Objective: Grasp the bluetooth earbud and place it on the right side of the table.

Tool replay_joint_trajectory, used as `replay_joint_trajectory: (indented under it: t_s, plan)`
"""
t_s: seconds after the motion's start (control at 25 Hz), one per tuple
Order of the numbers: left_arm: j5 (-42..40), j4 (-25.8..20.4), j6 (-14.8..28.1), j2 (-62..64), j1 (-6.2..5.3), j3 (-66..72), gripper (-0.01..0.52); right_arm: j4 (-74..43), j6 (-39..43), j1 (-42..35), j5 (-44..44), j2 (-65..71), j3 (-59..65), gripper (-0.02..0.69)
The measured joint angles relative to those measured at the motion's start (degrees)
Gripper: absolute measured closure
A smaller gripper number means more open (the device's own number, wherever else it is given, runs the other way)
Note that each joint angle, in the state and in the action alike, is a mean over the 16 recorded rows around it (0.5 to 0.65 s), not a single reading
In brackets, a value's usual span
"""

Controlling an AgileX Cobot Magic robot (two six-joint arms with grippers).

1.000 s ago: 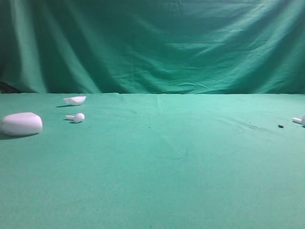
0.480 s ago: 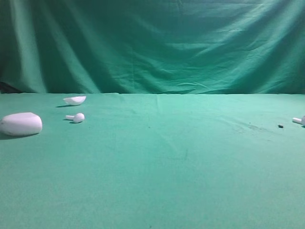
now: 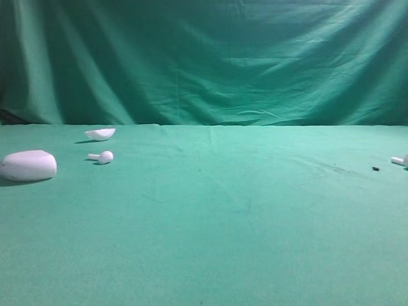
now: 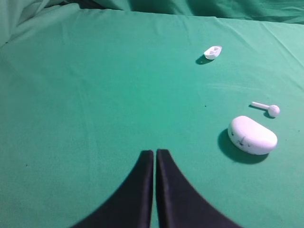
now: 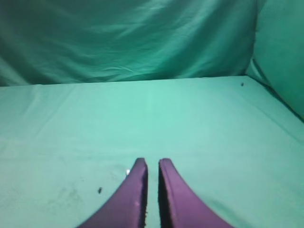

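One bluetooth earbud [image 3: 400,160] already lay at the counter's [image 3: 210,223] right edge, the right gripper [image 5: 152,164] narrowly parted over it, holding nothing, the left gripper [image 4: 155,153] closed and empty.

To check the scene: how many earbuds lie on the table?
2: one earbud at left beside the case; another earbud at the right edge, partly cut off.

A staged recording setup, studio-like: a table [image 3: 210,242] under plain green cloth, with a matching draped green backdrop [image 3: 204,57] filling the rear.
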Motion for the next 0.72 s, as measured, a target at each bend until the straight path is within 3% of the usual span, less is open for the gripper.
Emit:
replay_joint_trajectory:
  t_s: [0.72]
  plan:
    - [0.0, 0.0, 0.0, 0.0, 0.0, 0.0, 0.514, 1.8, 0.6, -1.0, 1.9, -1.3, 6.4, 0.618]
